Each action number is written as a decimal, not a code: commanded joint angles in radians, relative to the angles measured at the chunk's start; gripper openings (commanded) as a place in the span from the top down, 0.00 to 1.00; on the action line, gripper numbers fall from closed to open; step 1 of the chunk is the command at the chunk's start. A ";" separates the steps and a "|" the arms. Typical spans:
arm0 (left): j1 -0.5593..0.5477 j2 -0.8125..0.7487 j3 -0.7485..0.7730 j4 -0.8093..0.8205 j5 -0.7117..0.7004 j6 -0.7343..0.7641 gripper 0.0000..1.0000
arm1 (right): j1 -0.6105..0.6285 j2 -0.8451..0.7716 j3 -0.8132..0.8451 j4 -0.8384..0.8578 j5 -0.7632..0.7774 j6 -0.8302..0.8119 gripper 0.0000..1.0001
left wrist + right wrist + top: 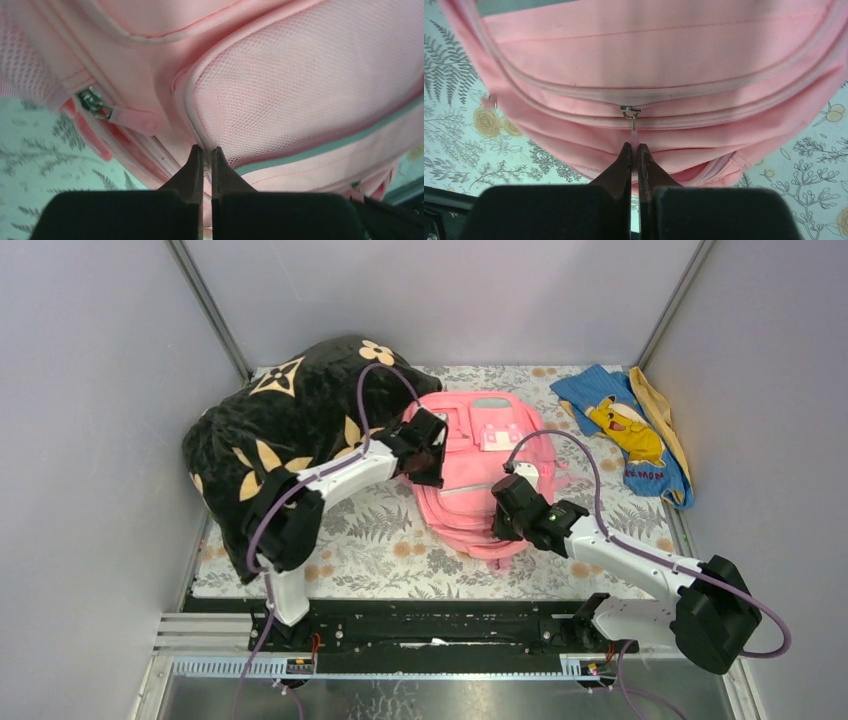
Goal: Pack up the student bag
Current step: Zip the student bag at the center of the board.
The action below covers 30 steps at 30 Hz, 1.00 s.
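The pink student bag (478, 455) lies flat on the floral cloth in the middle of the table. My left gripper (428, 468) is at its left side. In the left wrist view the left gripper (207, 149) is shut on the pale piping at the edge of the mesh front pocket (300, 90). A metal zip slider with a pink tab (95, 104) sits to the left of it. My right gripper (502, 518) is at the bag's near end. In the right wrist view the right gripper (634, 146) is shut on the thin pink zip pull (634, 131) that hangs from a slider (629, 109).
A big black pillow with tan flowers (280, 430) fills the back left and reaches under the left arm. A blue cloth with a yellow cartoon figure (625, 430) lies at the back right. Grey walls close in on three sides of the floral table cover (380, 550).
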State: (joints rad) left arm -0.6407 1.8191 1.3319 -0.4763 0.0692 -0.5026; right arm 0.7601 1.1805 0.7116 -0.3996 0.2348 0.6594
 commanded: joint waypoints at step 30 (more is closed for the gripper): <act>-0.115 -0.251 -0.358 0.413 -0.027 -0.810 0.32 | 0.055 0.107 0.141 0.005 -0.070 0.004 1.00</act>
State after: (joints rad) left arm -0.7395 1.5402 0.9340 -0.1478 0.0826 -1.2301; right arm 0.8036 1.3132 0.8124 -0.4068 0.1749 0.6720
